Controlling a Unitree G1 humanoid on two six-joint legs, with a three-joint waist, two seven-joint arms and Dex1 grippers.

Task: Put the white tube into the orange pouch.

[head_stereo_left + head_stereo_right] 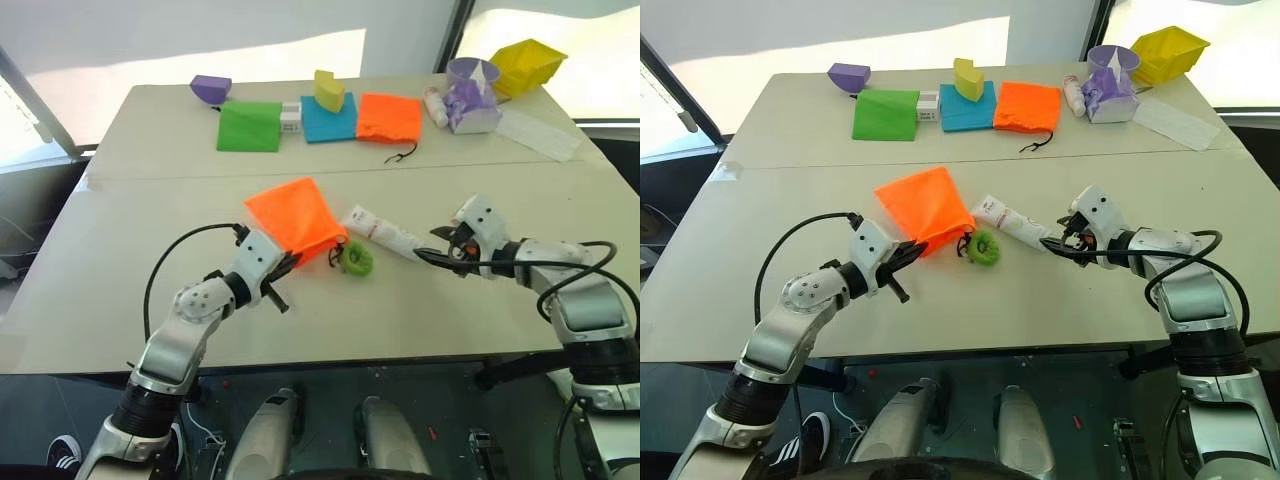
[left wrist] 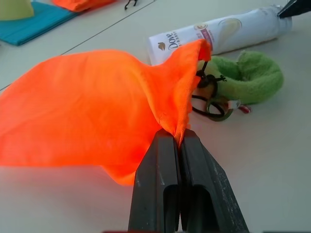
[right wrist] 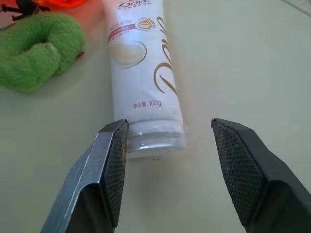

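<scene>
Head stereo overhead; wrist cameras close, table-level.

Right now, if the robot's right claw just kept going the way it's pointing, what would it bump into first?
Probably the white tube: the open right gripper points along it, its capped end between the fingertips.

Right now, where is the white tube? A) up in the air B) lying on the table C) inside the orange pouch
B: the white tube lies flat on the table, outside the orange pouch, with the right end effector open at its end.
</scene>
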